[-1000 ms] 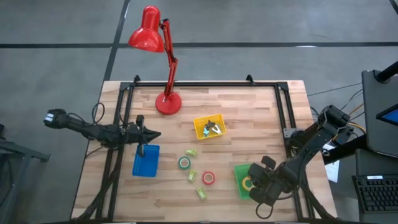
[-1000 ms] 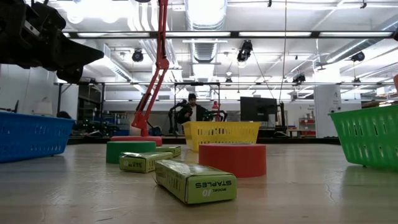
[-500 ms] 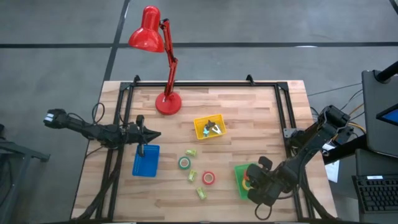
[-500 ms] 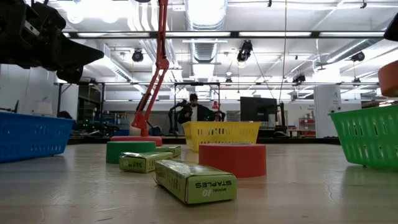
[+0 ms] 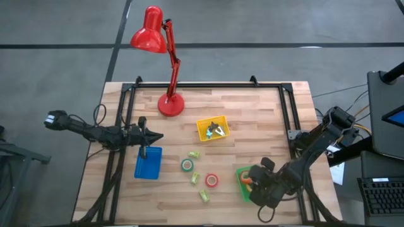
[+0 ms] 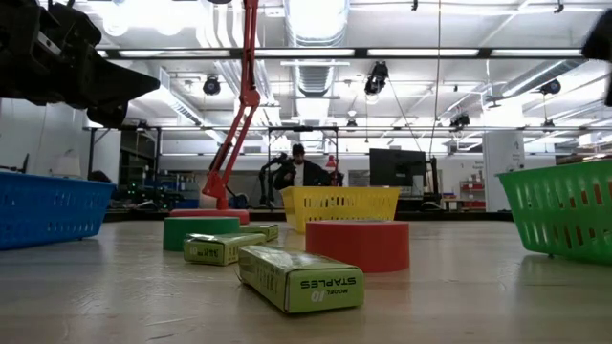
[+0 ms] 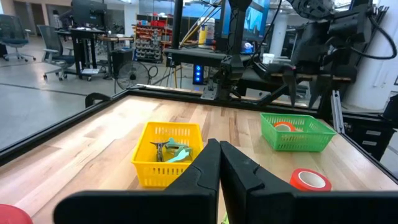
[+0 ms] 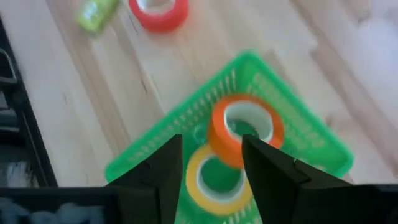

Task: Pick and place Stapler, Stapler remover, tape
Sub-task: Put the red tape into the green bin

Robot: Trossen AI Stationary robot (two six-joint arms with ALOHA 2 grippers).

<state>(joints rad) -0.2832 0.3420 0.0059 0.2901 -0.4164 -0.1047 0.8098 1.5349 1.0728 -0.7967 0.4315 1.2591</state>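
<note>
The right claw (image 8: 211, 165), open and empty, has shifted slightly from a second ago; the orange tape roll (image 8: 244, 129) now lies below it in the green basket (image 8: 298, 134), leaning on the yellow roll (image 8: 219, 180).

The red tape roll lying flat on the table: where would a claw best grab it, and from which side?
Probably from straight above. The red tape roll lies flat with its pale core facing up, so one finger could drop into the hole and the other outside, pinching the ring wall. Its far side looks best: a lime-green staple box lies close on one side, another nearer the front edge.
</note>
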